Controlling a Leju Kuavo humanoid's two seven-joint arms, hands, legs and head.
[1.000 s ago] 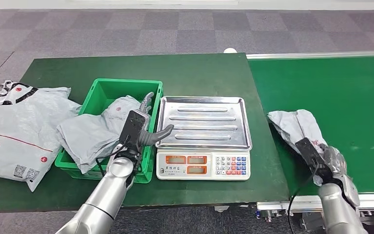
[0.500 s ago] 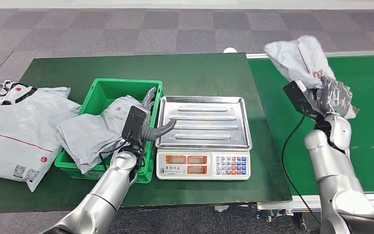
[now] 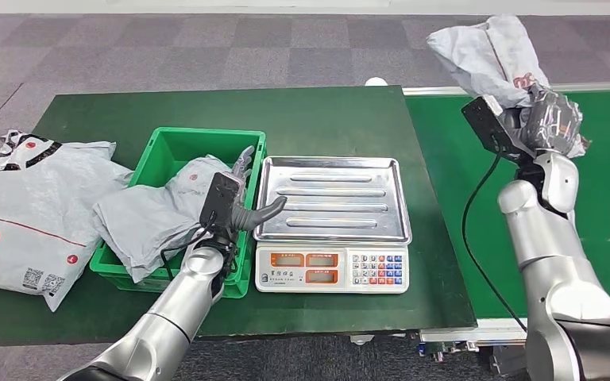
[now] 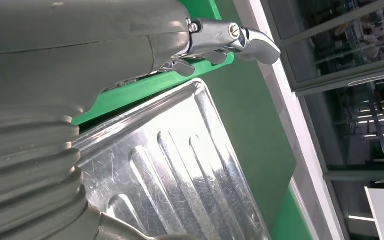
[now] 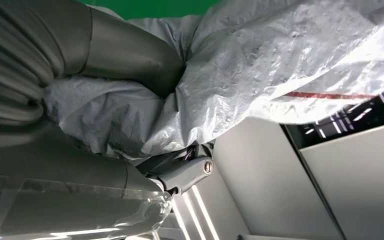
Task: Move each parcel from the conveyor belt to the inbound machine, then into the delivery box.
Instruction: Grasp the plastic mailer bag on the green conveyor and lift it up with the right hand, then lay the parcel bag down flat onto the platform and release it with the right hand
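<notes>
My right hand (image 3: pixel 546 123) grips a crumpled grey plastic parcel (image 3: pixel 484 52) and holds it high above the green conveyor belt (image 3: pixel 588 198). In the right wrist view the parcel (image 5: pixel 240 75) bulges out between the thumb and fingers. My left hand (image 3: pixel 242 202) hovers open at the seam between the green delivery box (image 3: pixel 167 151) and the scale's steel tray (image 3: pixel 332 198), thumb out over the tray's left edge. The left wrist view looks across the tray (image 4: pixel 180 185) past the box rim (image 4: pixel 145 87). Two grey parcels (image 3: pixel 155 214) lie in the box.
The scale's display and keypad (image 3: pixel 330 270) face the front table edge. A large grey mail bag (image 3: pixel 28 210) lies on the dark green table (image 3: pixel 326 119) left of the box. Grey carpet tiles lie beyond the table.
My right arm has lifted the grey parcel off the belt, from low at the near edge to high above it. My left hand has barely shifted.
</notes>
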